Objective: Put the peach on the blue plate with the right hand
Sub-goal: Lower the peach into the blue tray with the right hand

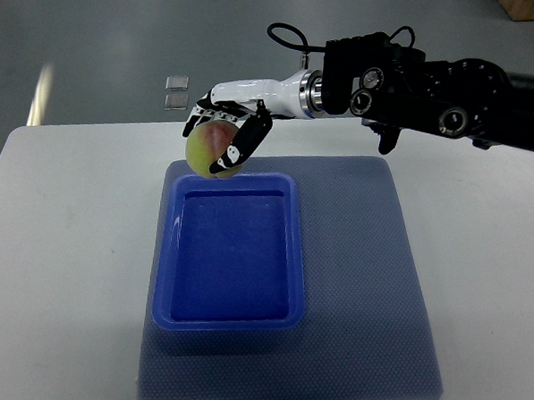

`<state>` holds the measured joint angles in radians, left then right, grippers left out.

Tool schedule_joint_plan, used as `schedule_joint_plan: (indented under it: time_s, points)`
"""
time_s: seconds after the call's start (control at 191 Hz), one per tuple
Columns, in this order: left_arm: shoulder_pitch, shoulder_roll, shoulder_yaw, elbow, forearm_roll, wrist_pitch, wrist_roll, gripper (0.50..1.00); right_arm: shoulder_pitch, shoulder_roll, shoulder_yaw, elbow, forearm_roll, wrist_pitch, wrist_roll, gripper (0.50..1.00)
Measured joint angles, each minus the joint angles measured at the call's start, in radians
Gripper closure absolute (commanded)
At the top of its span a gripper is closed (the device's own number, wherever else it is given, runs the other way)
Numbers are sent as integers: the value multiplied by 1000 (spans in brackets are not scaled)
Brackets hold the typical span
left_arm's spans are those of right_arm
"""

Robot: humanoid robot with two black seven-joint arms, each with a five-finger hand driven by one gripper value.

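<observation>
A yellow-green peach with a pink blush [208,147] is held in the air by my right hand [224,133], whose white and black fingers are curled around it. The hand's arm comes in from the right edge along the top of the picture. The peach hangs over the far left corner of the blue plate [229,322], a deep rectangular tray lying on a blue mat [370,286]. The tray's inside holds nothing. My left arm does not show.
The mat lies on a white table [59,243]. Beyond the table's far edge is grey floor with two small square markers [177,92]. A brown box corner [532,8] shows at the top right.
</observation>
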<state>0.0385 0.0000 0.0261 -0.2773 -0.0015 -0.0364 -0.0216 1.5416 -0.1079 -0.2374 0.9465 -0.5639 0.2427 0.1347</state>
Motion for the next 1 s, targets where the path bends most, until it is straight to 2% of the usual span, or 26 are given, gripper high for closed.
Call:
schedule_joint_plan:
  time_s: [0.142, 0.457, 0.551, 0.645, 0.687, 0.735, 0.74, 0.777, 0.824, 0.829, 0.918, 0.966, 0.971, 1.002]
  points:
    - [0, 0, 0, 1, 0, 0, 0, 500, -87, 97, -1, -67, -11, -7, 0, 969]
    - [0, 0, 1, 0, 0, 1, 1, 500, -220, 108, -2, -139, -77, -9, -2, 957]
    - [0, 0, 1, 0, 0, 1, 2, 500, -248, 108, -1, -142, -90, -9, -3, 928]
    - [0, 0, 2, 0, 0, 1, 2, 500, -268, 108, 0, -143, -94, -9, -3, 881]
    - [0, 0, 2, 0, 0, 1, 2, 500, -277, 108, 0, -144, -95, -9, -3, 844]
    - [0, 0, 2, 0, 0, 0, 2, 500, -286, 108, 1, -147, -96, -9, -3, 844]
    - [0, 0, 2, 0, 0, 0, 2, 500, -287, 108, 1, -147, -96, -9, -3, 820]
    - [0, 0, 2, 0, 0, 0, 2, 500, -294, 108, 1, -148, -97, -9, -3, 801]
    - [0, 0, 2, 0, 0, 0, 2, 500, -301, 108, 1, -150, -97, -8, -3, 801]
    - [0, 0, 2, 0, 0, 0, 2, 500, -302, 108, 1, -150, -97, -8, -3, 724]
    - [0, 0, 2, 0, 0, 0, 2, 500, -309, 108, 1, -153, -97, -8, -3, 685]
    - [0, 0, 2, 0, 0, 0, 2, 500, -311, 108, 2, -153, -97, -8, -3, 685]
    - [0, 0, 2, 0, 0, 0, 2, 500, -311, 108, 2, -153, -97, -8, -3, 634]
    - [0, 0, 2, 0, 0, 0, 2, 500, -312, 108, 3, -153, -97, -9, -3, 609]
